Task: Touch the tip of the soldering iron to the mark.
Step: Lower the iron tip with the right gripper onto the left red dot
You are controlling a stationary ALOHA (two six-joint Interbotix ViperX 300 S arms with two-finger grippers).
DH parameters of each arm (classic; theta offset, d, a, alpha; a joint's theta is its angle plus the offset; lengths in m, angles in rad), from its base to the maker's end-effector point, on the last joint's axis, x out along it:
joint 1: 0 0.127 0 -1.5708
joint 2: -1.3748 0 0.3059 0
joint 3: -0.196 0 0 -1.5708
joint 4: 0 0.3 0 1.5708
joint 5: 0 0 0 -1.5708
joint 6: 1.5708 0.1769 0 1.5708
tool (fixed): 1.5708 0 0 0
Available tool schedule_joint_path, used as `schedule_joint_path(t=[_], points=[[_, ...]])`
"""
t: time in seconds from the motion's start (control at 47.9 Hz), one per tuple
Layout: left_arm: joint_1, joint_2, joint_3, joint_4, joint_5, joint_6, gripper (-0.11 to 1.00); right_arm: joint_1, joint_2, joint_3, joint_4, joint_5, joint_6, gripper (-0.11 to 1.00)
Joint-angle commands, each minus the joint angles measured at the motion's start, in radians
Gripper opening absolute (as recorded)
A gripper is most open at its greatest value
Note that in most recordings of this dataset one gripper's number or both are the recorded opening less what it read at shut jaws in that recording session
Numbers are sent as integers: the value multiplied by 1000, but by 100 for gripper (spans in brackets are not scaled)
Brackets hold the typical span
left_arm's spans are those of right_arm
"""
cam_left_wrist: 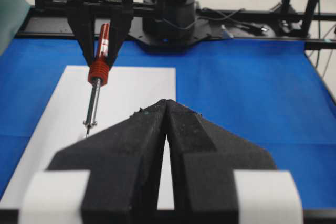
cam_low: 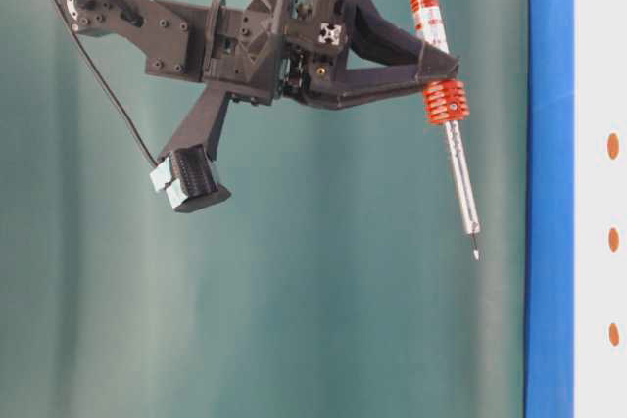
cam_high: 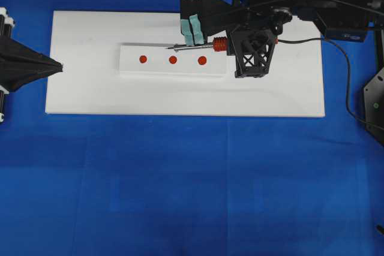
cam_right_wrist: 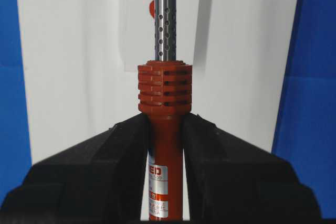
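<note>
1. Red marks (cam_high: 173, 60), three in a row, sit on a white strip; the iron (cam_high: 198, 45) lies just behind them, clamped in the right gripper (cam_high: 223, 45).
2. Table-level: tip clear of the board (cam_low: 600, 46); approach step, lowering comes next.
3. Left wrist: left gripper (cam_left_wrist: 166, 103) pressed closed, idle.
4. Right wrist: shaft hides most marks; tip cut off.

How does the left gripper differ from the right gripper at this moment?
The right gripper is shut on the soldering iron, while the left gripper is shut and holds nothing. The right gripper hangs above the white board; the left gripper sits at that board's left edge. Both have black fingers.
</note>
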Motion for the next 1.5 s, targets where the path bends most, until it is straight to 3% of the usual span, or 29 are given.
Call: schedule_joint_path(t=[0.0, 0.46, 1.086, 1.483], points=[[-2, 8, -11, 3, -11, 2, 0, 2, -12, -28, 3, -6, 2, 6], [-2, 8, -12, 3, -14, 2, 0, 2, -5, -31, 3, -28, 3, 6], [-2, 11, -11, 3, -20, 2, 0, 0, 236, -155, -8, -69, -2, 6], [-2, 12, -9, 3, -15, 2, 0, -3, 305, -212, -8, -52, -6, 6]])
